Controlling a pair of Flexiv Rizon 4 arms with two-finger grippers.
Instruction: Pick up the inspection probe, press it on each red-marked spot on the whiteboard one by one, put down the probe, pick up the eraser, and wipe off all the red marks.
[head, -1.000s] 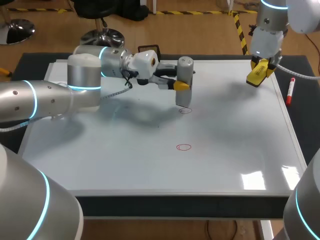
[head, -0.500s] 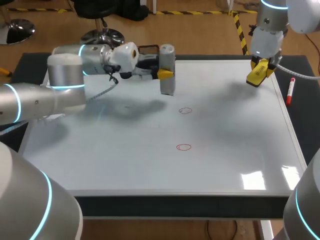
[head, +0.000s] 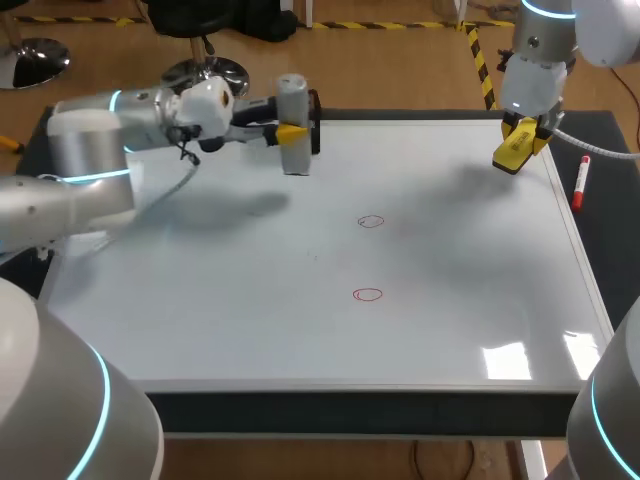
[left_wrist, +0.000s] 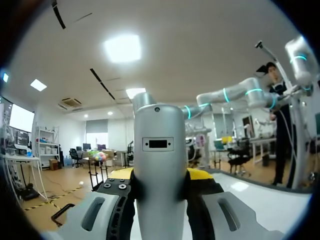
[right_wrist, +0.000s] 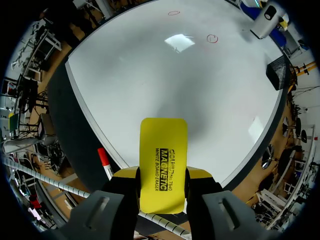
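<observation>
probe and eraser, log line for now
left gripper: shut on inspection probe | right gripper: shut on eraser | red marks: two, on whiteboard

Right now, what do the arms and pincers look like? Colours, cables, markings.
The left arm and right arm are rounded silver-grey links with glowing cyan rings at the joints and white wrist housings. The left pincer and right pincer have grey slotted finger bodies with bright yellow tips. A thin black cable loops under the left wrist; a pale spiral-wrapped hose trails from the right.
</observation>
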